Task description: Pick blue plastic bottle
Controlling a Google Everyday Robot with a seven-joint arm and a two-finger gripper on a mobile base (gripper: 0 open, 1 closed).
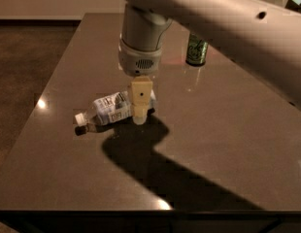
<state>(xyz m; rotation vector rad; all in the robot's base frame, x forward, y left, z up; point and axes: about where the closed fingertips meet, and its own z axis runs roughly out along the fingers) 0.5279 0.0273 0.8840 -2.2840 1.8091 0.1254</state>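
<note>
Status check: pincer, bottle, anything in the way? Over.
Pincer low at blue plastic bottle, base end. Bottle on its side on table, cap pointing left. Green can upright behind, clear of it.
</note>
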